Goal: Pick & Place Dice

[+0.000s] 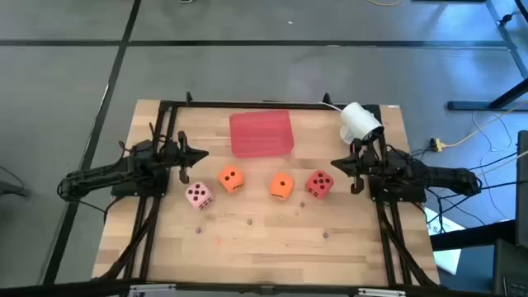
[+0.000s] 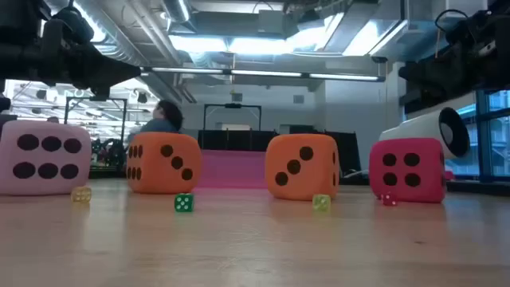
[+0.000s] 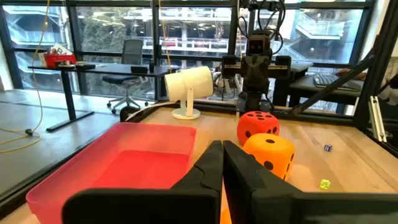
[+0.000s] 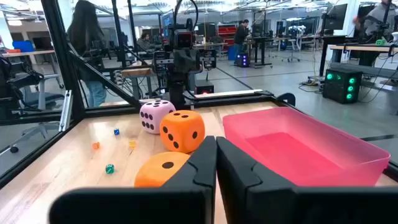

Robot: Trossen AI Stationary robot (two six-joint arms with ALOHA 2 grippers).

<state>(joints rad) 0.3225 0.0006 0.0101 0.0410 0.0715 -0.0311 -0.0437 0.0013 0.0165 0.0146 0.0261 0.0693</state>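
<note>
Dice on desk (image 2: 255, 247), in a row: pink die (image 2: 44, 163) | orange die (image 2: 163, 163) | second orange die (image 2: 303, 166) | red die (image 2: 406, 170) | Small dice in front: yellow (image 2: 80, 194), green (image 2: 184, 203), pale green (image 2: 321, 203), red | Behind: pink tray (image 2: 231, 170), white camera (image 2: 442, 130)

Four dice sit in a row across the middle of the table (image 1: 272, 247): the pink die (image 1: 198, 195), an orange die (image 1: 231, 178), a second orange die (image 1: 281, 186) and the red die (image 1: 319, 184), with small gaps between them where a tool could slip through. Behind the row the red tray (image 1: 261, 134) blocks the back middle, and a white camera (image 1: 360, 121) stands at the back right corner, close to the right tool (image 1: 355, 167). The front of the table is wide open, with only tiny dice (image 2: 184, 203) lying there, and the left tool (image 1: 183, 159) has free room beside the pink die.
</note>
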